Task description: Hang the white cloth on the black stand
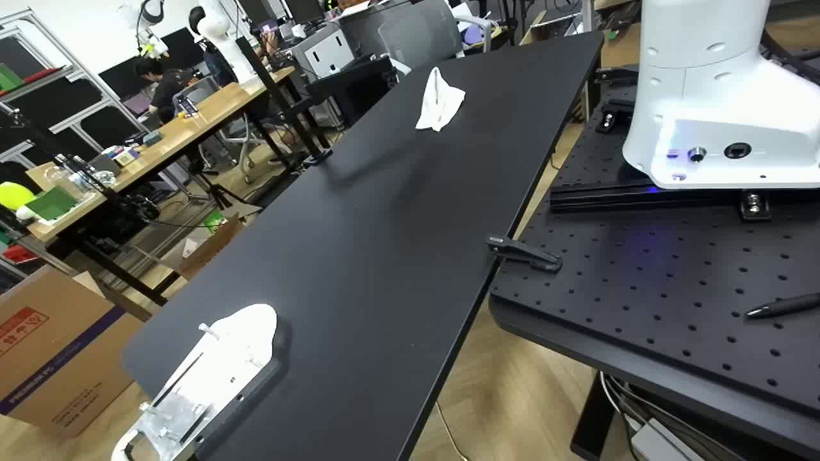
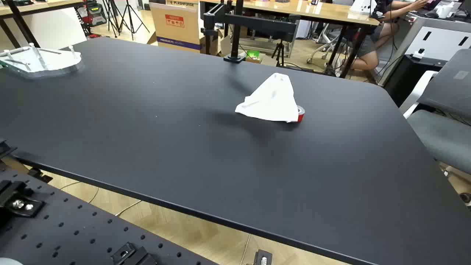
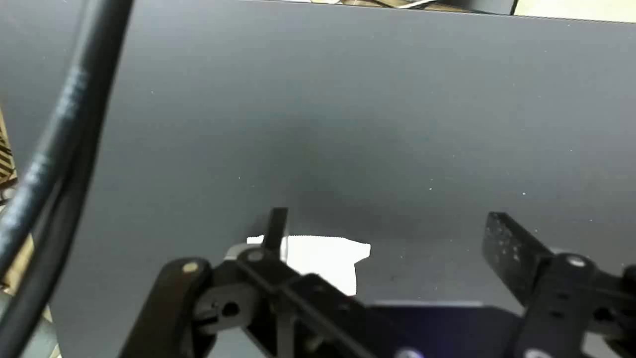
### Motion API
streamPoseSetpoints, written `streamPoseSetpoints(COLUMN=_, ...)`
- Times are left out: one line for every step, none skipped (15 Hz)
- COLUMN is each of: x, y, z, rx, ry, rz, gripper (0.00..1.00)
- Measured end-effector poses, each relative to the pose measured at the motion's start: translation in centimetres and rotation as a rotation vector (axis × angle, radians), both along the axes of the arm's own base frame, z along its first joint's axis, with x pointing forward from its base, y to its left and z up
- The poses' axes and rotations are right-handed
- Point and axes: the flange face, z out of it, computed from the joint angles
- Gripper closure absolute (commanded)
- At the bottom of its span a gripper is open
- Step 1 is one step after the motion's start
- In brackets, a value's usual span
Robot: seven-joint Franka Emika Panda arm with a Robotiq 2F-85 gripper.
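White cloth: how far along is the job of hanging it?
Looks done: the white fabric cloth stands in a peak in both exterior views, as if draped; what props it is hidden, so I can't confirm it's the black stand. In hand: apparently nothing; the black two-fingered pincer is open in the wrist view. Left: if hung, probably just moving the pincer clear.

Soft shadows [image 3: 343, 211] lie beside the overexposed white cloth [image 3: 323, 261].

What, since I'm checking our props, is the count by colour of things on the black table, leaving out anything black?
Mostly white: 2 (cloth, board with pegs)
Red: 1 (tape roll, partly hidden by the cloth)
Total: 3
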Motion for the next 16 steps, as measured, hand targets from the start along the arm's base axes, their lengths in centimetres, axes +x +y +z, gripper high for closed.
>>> streamPoseSetpoints(x=0.0, y=0.0, z=0.0, rx=0.000, ry=0.000, rz=0.000, gripper=0.00)
streamPoseSetpoints(x=0.0, y=0.0, z=0.0, rx=0.000, ry=0.000, rz=0.000, gripper=0.00)
streamPoseSetpoints(x=0.0, y=0.0, z=0.0, rx=0.000, ry=0.000, rz=0.000, gripper=0.00)
streamPoseSetpoints(x=0.0, y=0.0, z=0.0, rx=0.000, ry=0.000, rz=0.000, gripper=0.00)
streamPoseSetpoints(x=0.0, y=0.0, z=0.0, rx=0.000, ry=0.000, rz=0.000, gripper=0.00)
streamPoseSetpoints(x=0.0, y=0.0, z=0.0, rx=0.000, ry=0.000, rz=0.000, gripper=0.00)
streamPoseSetpoints(x=0.0, y=0.0, z=0.0, rx=0.000, ry=0.000, rz=0.000, gripper=0.00)
streamPoseSetpoints(x=0.0, y=0.0, z=0.0, rx=0.000, ry=0.000, rz=0.000, gripper=0.00)
streamPoseSetpoints(x=0.0, y=0.0, z=0.0, rx=0.000, ry=0.000, rz=0.000, gripper=0.00)
streamPoseSetpoints(x=0.0, y=0.0, z=0.0, rx=0.000, ry=0.000, rz=0.000, gripper=0.00)
streamPoseSetpoints(x=0.0, y=0.0, z=0.0, rx=0.000, ry=0.000, rz=0.000, gripper=0.00)
streamPoseSetpoints(x=0.0, y=0.0, z=0.0, rx=0.000, ry=0.000, rz=0.000, gripper=0.00)
streamPoseSetpoints(x=0.1, y=0.0, z=0.0, rx=-0.002, ry=-0.008, rz=-0.001, gripper=0.00)
streamPoseSetpoints(x=0.3, y=0.0, z=0.1, rx=-0.007, ry=-0.029, rz=-0.003, gripper=0.00)
streamPoseSetpoints(x=0.7, y=-0.2, z=0.1, rx=-0.013, ry=-0.057, rz=-0.010, gripper=0.00)
streamPoseSetpoints(x=1.2, y=-0.4, z=0.0, rx=-0.021, ry=-0.088, rz=-0.024, gripper=0.00)
